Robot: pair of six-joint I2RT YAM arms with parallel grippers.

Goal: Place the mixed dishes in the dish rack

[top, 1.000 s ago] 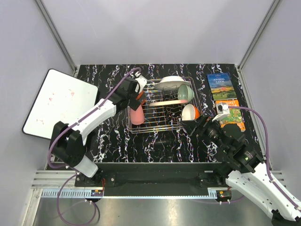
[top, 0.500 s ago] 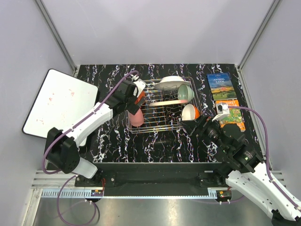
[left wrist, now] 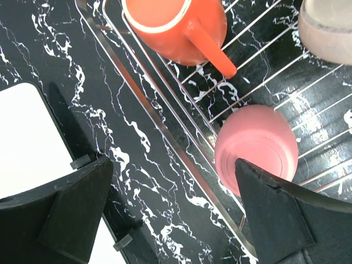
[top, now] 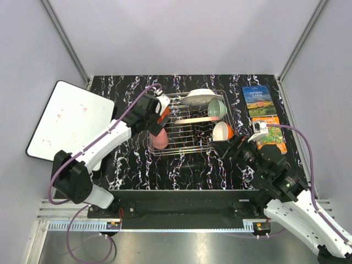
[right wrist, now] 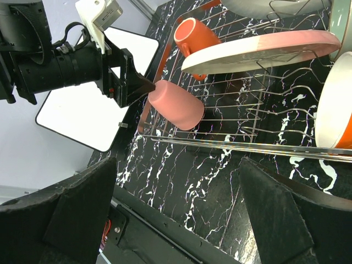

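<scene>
Dish rack (top: 187, 147) sits mid-table, nearer the far edge. Racked:
- white plate (top: 199, 97)
- pink-and-cream plate (top: 192, 118)
- mint-green bowl (top: 217, 108)
- orange bowl (top: 223, 131), at the right edge
- orange-red mug (left wrist: 176, 27)
- pink cup (left wrist: 256, 148), tipped over at the near-left corner

No dish shows outside the rack. Left tool (left wrist: 176, 220) hovers over the cup, spread wide, empty. Right tool (right wrist: 176, 214), near the near-right corner, likewise released. Loading looks complete; only pulling the arms back seems left.

Bright, even light from above, all pretty sharp
Soft shadows are cast under the rack (top: 187, 132); glints are picked up on its wires and the glossy table (left wrist: 143, 143).
</scene>
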